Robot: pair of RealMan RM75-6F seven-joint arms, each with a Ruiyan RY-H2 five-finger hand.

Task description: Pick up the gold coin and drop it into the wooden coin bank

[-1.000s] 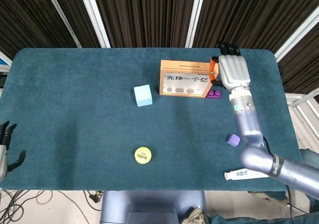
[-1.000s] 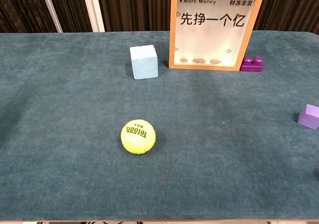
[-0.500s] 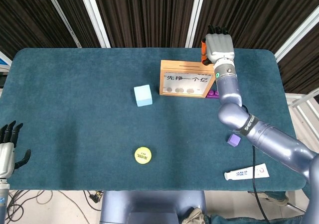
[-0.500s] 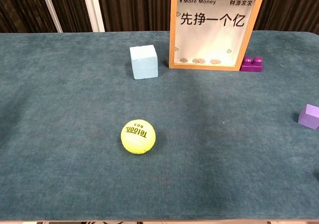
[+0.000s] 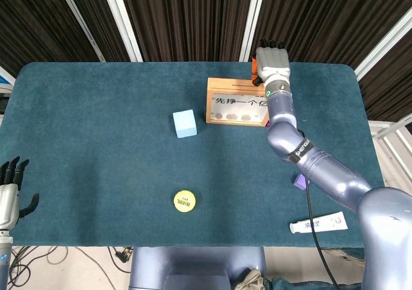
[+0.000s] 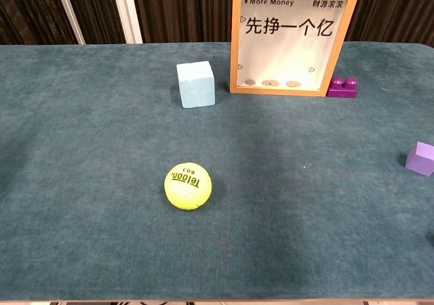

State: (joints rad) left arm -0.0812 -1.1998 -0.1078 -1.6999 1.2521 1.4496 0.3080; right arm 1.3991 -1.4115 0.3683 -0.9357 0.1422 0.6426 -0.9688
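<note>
Above the far edge of the wooden coin bank, the right hand, whose grip I cannot tell, should line up with the top slot before releasing.

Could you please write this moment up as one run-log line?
right hand: above wooden coin bank top, coin not visible | left hand: idle, open, over table's left side | tennis ball: untouched

Right hand grey-backed with black fingers, orange patch at thumb side, glossy blue-grey arm segments, black elbow band, left hand grey with black fingers
</note>
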